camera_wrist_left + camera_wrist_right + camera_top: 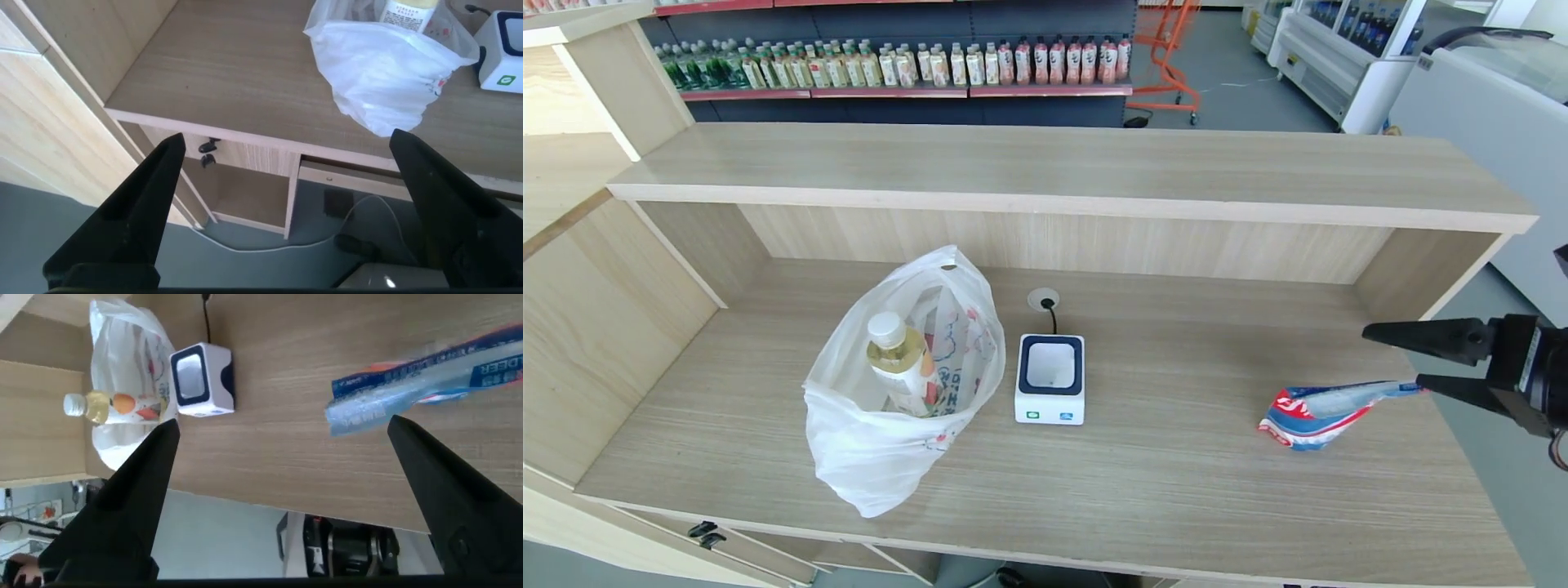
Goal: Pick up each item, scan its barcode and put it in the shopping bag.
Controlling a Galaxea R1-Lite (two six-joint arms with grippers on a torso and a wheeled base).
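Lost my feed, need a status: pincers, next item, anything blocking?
Left pincer open, off counter. Right pincer open at pouch, not gripping. Bottle in bag. Nothing between pouch and scanner.

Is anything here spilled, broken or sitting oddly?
Nothing looks spilled or broken. The shopping bag slumps toward the front edge of the counter, its bottle leaning inside, and the snack pouch lies apart beside the open right pincer.
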